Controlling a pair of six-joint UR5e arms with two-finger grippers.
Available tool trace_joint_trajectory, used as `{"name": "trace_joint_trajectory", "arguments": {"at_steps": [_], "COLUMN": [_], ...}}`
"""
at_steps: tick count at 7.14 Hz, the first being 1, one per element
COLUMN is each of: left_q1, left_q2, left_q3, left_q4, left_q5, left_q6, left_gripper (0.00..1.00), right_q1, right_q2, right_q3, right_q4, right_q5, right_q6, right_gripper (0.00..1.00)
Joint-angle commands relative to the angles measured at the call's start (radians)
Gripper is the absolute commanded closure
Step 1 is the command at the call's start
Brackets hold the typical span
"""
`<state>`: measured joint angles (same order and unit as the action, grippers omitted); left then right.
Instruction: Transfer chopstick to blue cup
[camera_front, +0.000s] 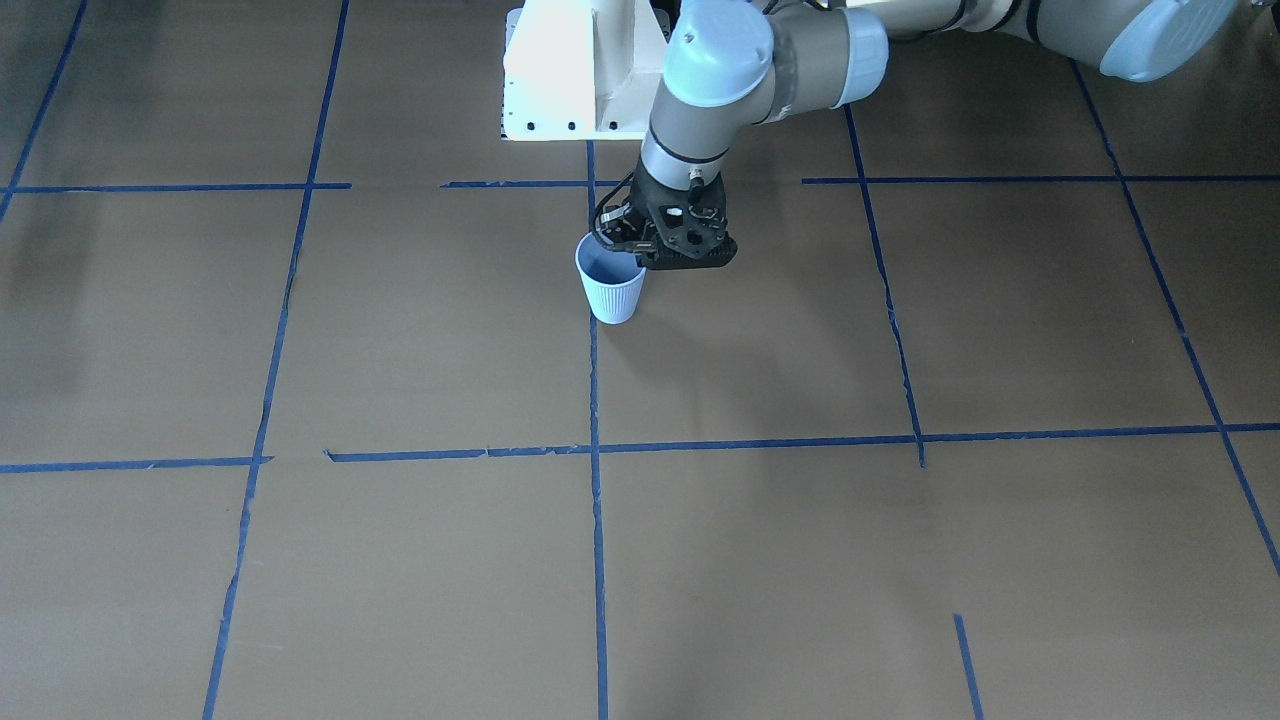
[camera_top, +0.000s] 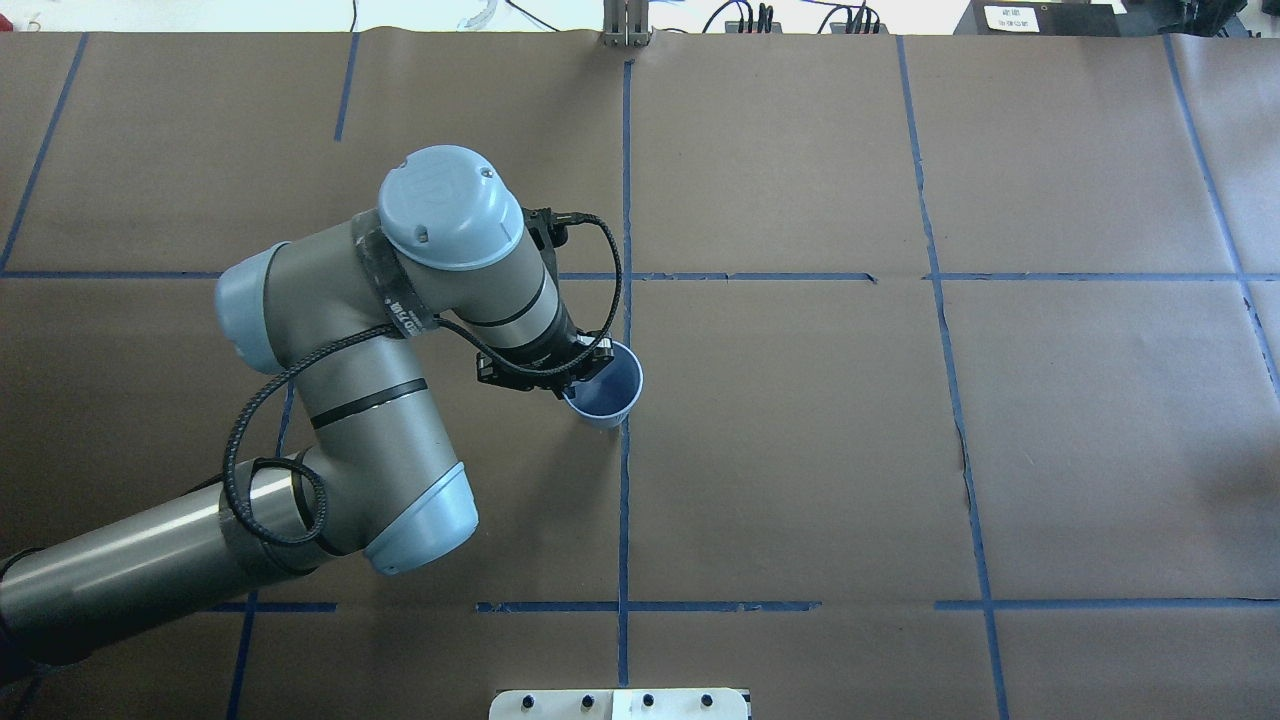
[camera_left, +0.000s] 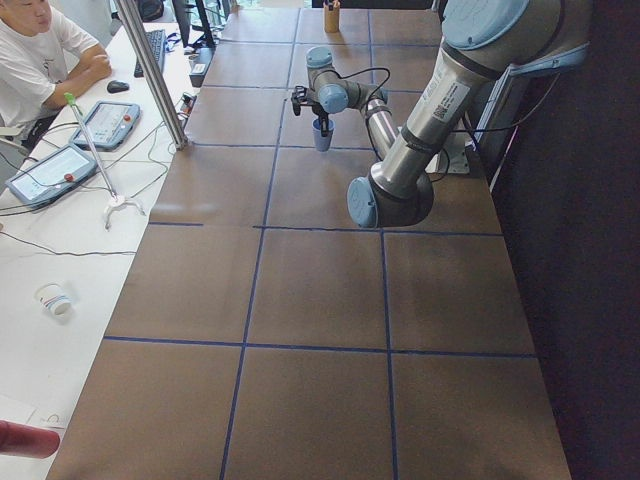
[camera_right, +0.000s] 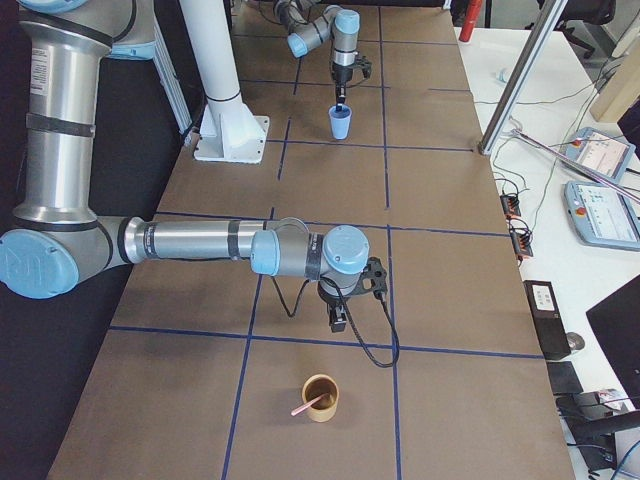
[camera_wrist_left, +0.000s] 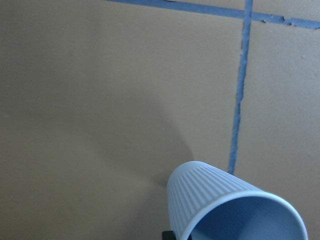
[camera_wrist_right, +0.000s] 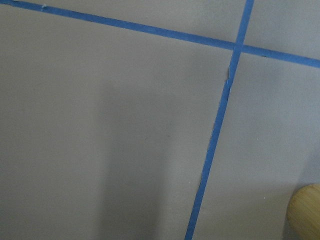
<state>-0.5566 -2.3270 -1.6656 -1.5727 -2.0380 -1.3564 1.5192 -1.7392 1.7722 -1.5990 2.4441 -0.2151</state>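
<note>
Left gripper (camera_top: 572, 382), width unclear, at rim of blue cup (camera_top: 612, 388); chopstick (camera_right: 307, 405) well apart in tan cup (camera_right: 325, 411)

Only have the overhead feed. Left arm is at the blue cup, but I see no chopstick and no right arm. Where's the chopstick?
Observer: Right side view only. The chopstick leans in a tan cup at the robot's right end of the table.
Operator: Right arm on it yet?
Observer: No. The right arm's fingers hang over the table near that cup, clear of it and of the chopstick. I can't tell from there whether they are open or shut.
Operator: Is the blue cup lifted? Can't judge height from above.
Observer: It looks lifted. In the front view the blue cup hangs from the left gripper with its base off the table.
</note>
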Motion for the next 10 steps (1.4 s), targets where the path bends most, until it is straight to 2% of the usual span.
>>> {"name": "trace_joint_trajectory", "arguments": {"at_steps": [1, 2, 3, 4, 5, 6, 7, 9, 10], "left_q1": [0.004, 0.004, 0.004, 0.004, 0.006, 0.009, 0.003, -0.026, -0.051], "left_q2": [-0.032, -0.031, -0.031, -0.031, -0.023, -0.025, -0.008, 0.119, 0.192], "left_q3": [0.084, 0.087, 0.087, 0.084, 0.079, 0.06, -0.012, -0.219, -0.268], "left_q4": [-0.07, -0.07, -0.07, -0.07, -0.067, -0.06, -0.052, 0.022, 0.017], "left_q5": [0.001, 0.001, 0.001, 0.002, 0.081, 0.103, 0.102, 0.105, 0.107], "left_q6": [-0.05, -0.05, -0.05, -0.05, -0.065, -0.084, -0.096, -0.089, -0.064], "left_gripper": [1.0, 1.0, 0.93, 0.47, 0.08, 0.0, 0.0, 0.0, 0.0], "right_q1": [-0.019, -0.037, -0.037, -0.037, -0.037, -0.036, -0.034, -0.025, -0.014], "right_q2": [-0.051, -0.049, -0.049, -0.052, -0.065, -0.065, -0.074, -0.068, -0.066], "right_q3": [-0.008, -0.01, -0.01, -0.01, -0.008, -0.008, -0.007, -0.016, -0.019], "right_q4": [0.201, 0.202, 0.203, 0.205, 0.212, 0.202, 0.215, 0.206, 0.203], "right_q5": [-0.019, -0.031, -0.03, -0.024, -0.02, -0.008, -0.008, -0.039, -0.095], "right_q6": [0.009, 0.01, 0.013, 0.003, -0.003, -0.001, -0.003, -0.033, -0.105], "right_gripper": [0.0, 0.0, 0.0, 0.0, 0.0, 0.0, 0.0, 0.01, 0.01]}}
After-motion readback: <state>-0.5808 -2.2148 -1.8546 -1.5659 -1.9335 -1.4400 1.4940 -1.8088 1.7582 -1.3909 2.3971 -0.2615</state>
